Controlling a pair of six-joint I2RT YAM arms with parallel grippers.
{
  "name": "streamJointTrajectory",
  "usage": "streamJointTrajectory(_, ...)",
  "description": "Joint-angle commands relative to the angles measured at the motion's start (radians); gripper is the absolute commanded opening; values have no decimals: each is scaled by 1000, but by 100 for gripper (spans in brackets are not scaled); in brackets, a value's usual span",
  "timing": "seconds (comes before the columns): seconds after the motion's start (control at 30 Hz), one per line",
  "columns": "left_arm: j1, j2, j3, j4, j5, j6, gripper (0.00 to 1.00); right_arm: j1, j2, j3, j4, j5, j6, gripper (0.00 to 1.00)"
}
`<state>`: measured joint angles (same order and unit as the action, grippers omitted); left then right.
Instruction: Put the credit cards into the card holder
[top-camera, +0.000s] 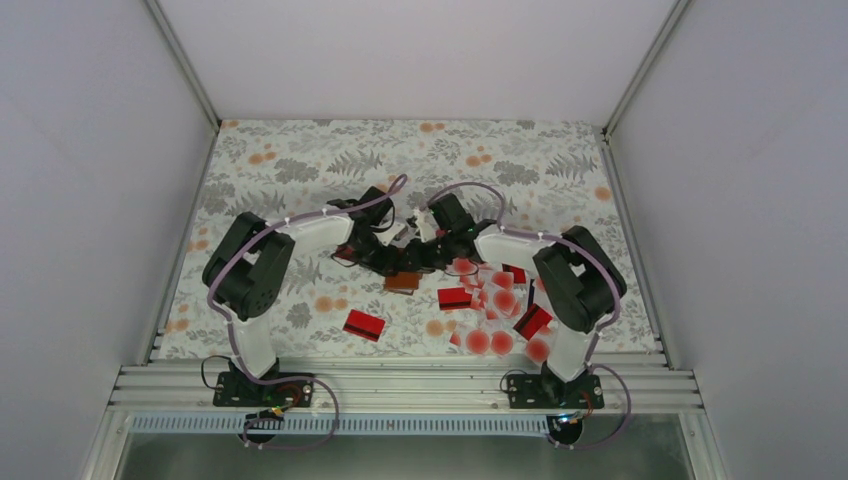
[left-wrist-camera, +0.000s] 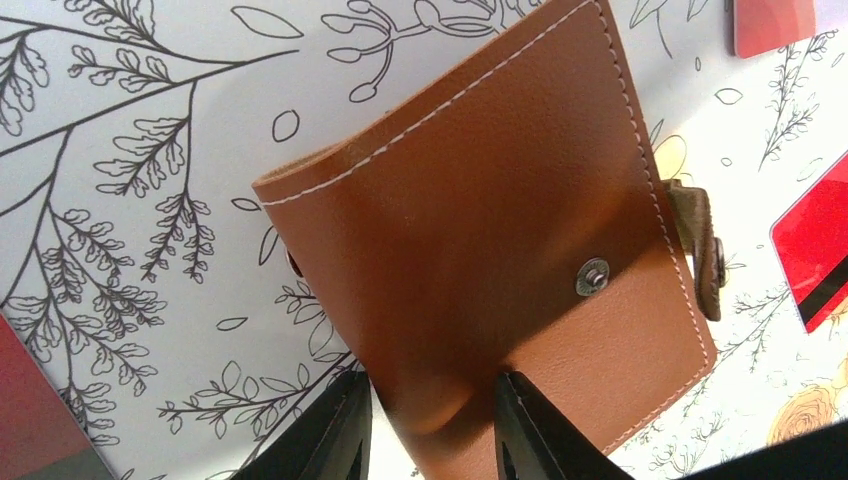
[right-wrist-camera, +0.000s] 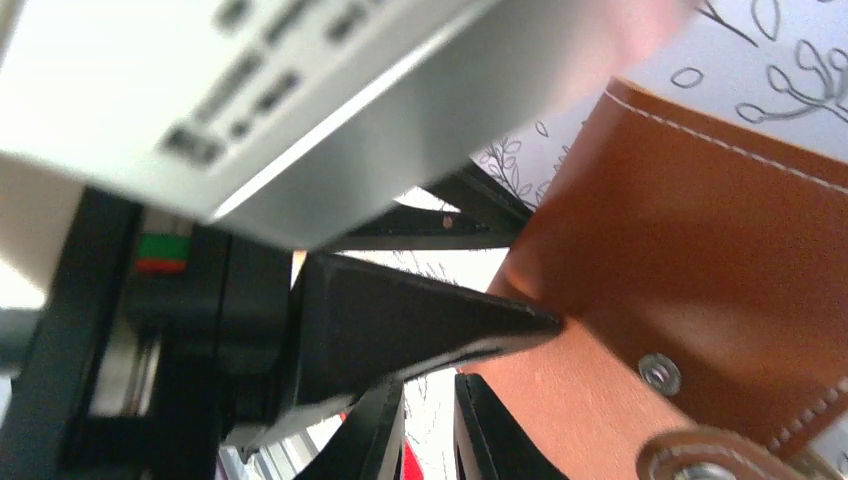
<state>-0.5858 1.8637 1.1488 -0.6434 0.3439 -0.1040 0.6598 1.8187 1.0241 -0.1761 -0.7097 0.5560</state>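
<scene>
The brown leather card holder (top-camera: 403, 281) lies on the floral cloth between both arms. In the left wrist view the card holder (left-wrist-camera: 470, 200) fills the frame, folded, snap stud showing. My left gripper (left-wrist-camera: 432, 380) is partly open at its near corner, one finger on each side of the upper flap. My right gripper (right-wrist-camera: 430, 388) is slightly open with nothing seen in it; its right finger rests against the card holder (right-wrist-camera: 700, 250). The left gripper's black finger (right-wrist-camera: 430, 315) crosses just above. Credit cards (top-camera: 495, 310) lie heaped on the right; one red card (top-camera: 364, 325) lies apart.
Red cards (left-wrist-camera: 815, 255) lie to the right of the holder in the left wrist view, and another (left-wrist-camera: 35, 420) at the bottom left. The grey walls enclose the cloth (top-camera: 300, 170) on three sides. The metal rail (top-camera: 400, 385) runs along the near edge.
</scene>
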Motion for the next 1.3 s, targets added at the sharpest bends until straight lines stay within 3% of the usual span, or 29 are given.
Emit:
streamJointTrajectory(0.0, -5, 29, 16, -5, -56, 8, 33, -31, -122, -41, -23, 68, -7, 14)
streamJointTrajectory(0.2, -5, 23, 40, -20, -44, 0, 41, -76, -245, -103, -105, 143, -11, 15)
streamJointTrajectory(0.43, -6, 39, 86, -47, -46, -11, 55, -79, -177, -139, -95, 174, 29, 14)
streamJointTrajectory(1.03, -12, 116, 92, -32, -17, -5, 52, -57, -45, -132, 16, 122, 74, 14)
streamJointTrajectory(1.27, -30, 130, 101, -52, -70, 12, 46, -56, -93, -145, 17, 142, 62, 14)
